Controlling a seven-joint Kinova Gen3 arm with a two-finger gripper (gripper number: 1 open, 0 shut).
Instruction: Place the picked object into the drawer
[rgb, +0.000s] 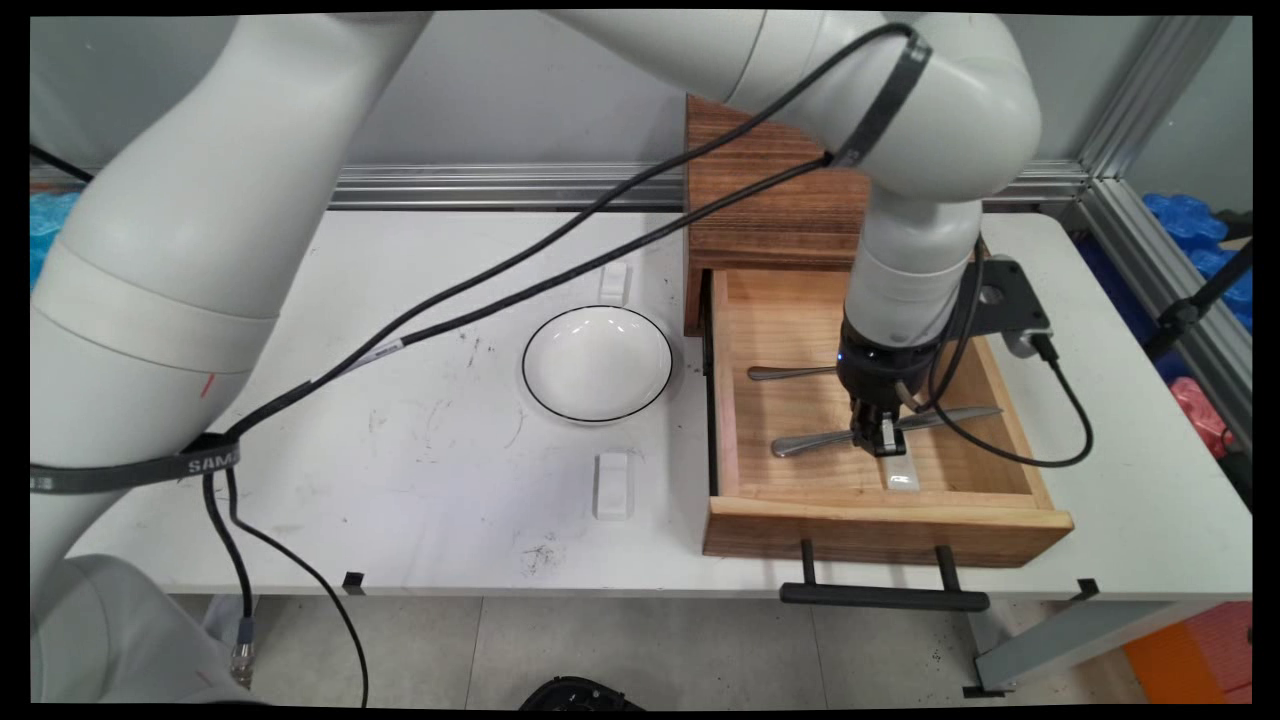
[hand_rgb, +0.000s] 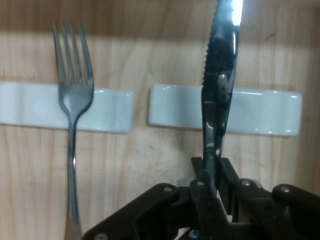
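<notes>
My gripper (rgb: 880, 440) reaches down into the open wooden drawer (rgb: 880, 530) and is shut on a steel knife (rgb: 958, 416) near its middle. In the hand view the knife (hand_rgb: 220, 75) runs up from between the fingers (hand_rgb: 212, 170), its serrated blade crossing a white rest (hand_rgb: 270, 112). Whether the blade touches that rest I cannot tell. A fork (hand_rgb: 73, 90) lies beside it to the left, its neck on a second white rest (hand_rgb: 107, 110). In the main view only the fork's handle (rgb: 790, 373) shows, further back in the drawer behind my wrist.
The drawer slides out of a dark wooden cabinet (rgb: 770, 200) at the table's back; its black handle (rgb: 885, 597) overhangs the near edge. A white bowl with a black rim (rgb: 597, 362) sits left of the drawer, between two white rests (rgb: 613, 283) (rgb: 612, 485).
</notes>
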